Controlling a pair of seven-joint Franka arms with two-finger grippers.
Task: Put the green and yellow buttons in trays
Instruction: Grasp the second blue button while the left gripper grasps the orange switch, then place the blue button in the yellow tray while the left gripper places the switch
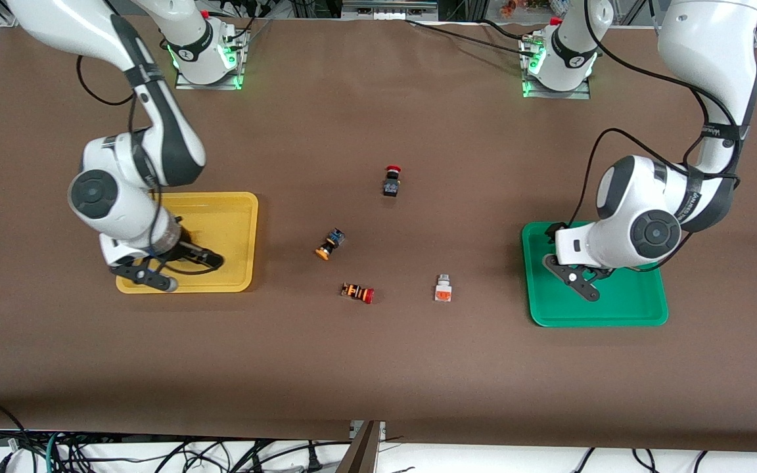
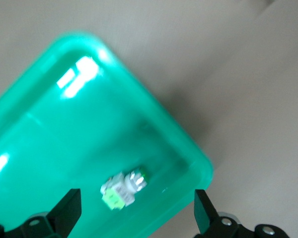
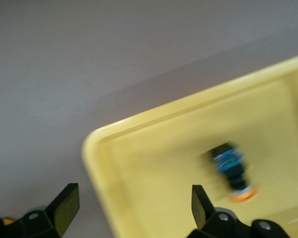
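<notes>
Front view: we see the left gripper (image 1: 572,279) over the green tray (image 1: 628,302), fingers spread and empty, a green-faced button (image 2: 123,187) lying inside; the right gripper (image 1: 184,270), likewise spread and empty, over the yellow tray (image 1: 230,223), which holds an orange-capped button (image 3: 233,171).

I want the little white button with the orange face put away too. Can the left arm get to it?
Probably yes. The white button with the orange face lies on bare table beside the green tray, where the open left gripper is. Nothing is between them.
</notes>
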